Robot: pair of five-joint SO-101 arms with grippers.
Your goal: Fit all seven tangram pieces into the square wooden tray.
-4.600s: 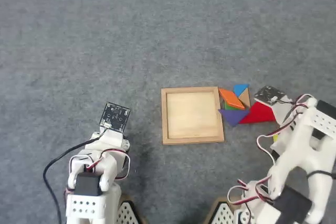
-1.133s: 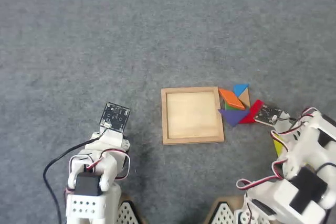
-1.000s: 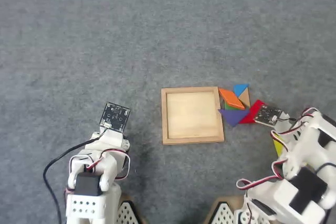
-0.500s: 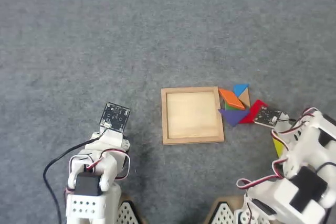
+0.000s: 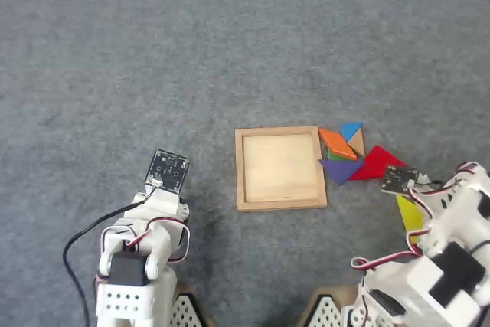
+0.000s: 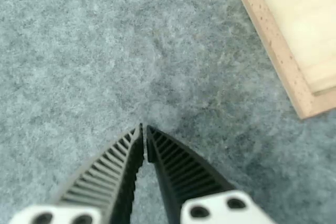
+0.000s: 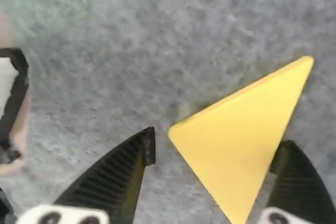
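Yellow is what the right tool (image 7: 215, 148) is after now. Over the last few seconds it has drawn back from above the red triangle (image 5: 375, 165) toward the near right corner of the worktop. It now hangs over the yellow triangle (image 7: 247, 140), which lies flat on the grey felt (image 5: 115, 74), apart from the other pieces. Its jaws stand apart, one to each side of the yellow piece, and I would not call it gripped yet.

With the tool gone from above it, the red triangle shows whole again in the same spot. It touches the purple triangle (image 5: 341, 168) in the cluster just beside the right side of the square wooden tray (image 5: 281, 204). The orange piece (image 5: 335, 143), the blue piece (image 5: 351, 129) and the tan triangle (image 5: 357, 144) have not shifted either. The tray sits a little right of the worktop's middle, bare wood inside; nothing has gone in.

The left tool (image 6: 143, 135) has not stirred. Its jaws are together on nothing, low over the felt toward the near left corner, short of the tray's corner.

I take this as the choice of a first piece, yellow rather than red, so the job is barely begun. The lone piece gives the tool room, but it is thin and flat, and a closing grip could skate it along the felt.
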